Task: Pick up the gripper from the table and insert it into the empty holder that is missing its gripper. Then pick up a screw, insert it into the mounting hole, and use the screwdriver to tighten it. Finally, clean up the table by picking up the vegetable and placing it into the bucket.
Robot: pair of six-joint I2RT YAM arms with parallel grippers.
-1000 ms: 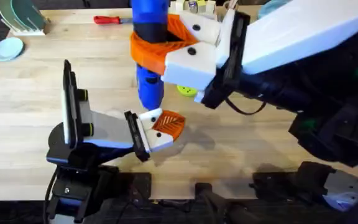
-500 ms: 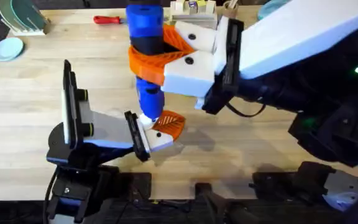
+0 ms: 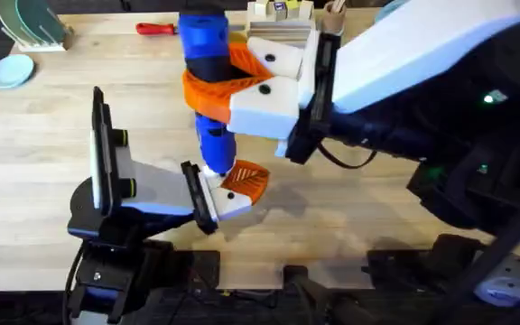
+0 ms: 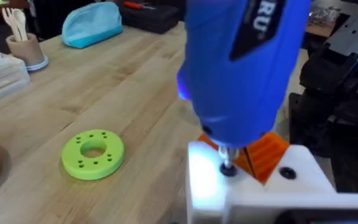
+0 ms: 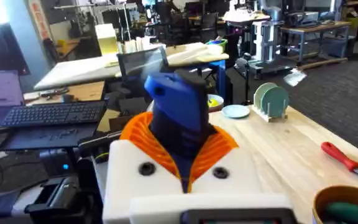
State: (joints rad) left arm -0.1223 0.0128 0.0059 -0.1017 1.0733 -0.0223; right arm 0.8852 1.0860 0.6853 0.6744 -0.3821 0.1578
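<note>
Wooden table [image 3: 43, 162]: left gripper [image 3: 228, 190] carries the orange gripper [image 3: 246, 181] seated in its holder [image 4: 253, 193]. Right gripper [image 3: 219, 77] clenches the screwdriver [image 3: 208, 81], tip on the screw [image 4: 227, 168]. Tightening appears underway; vegetable cleanup remains.

Screwdriver [image 3: 209, 99] stands upright at table centre, held in the right gripper [image 3: 219, 81], tip down on the holder [image 3: 228, 200] at the left arm's end. Gripper [image 3: 246, 181] sits in that holder, just right of the tip. Slim screwdriver [image 3: 155, 29] lies behind, near the far edge
</note>
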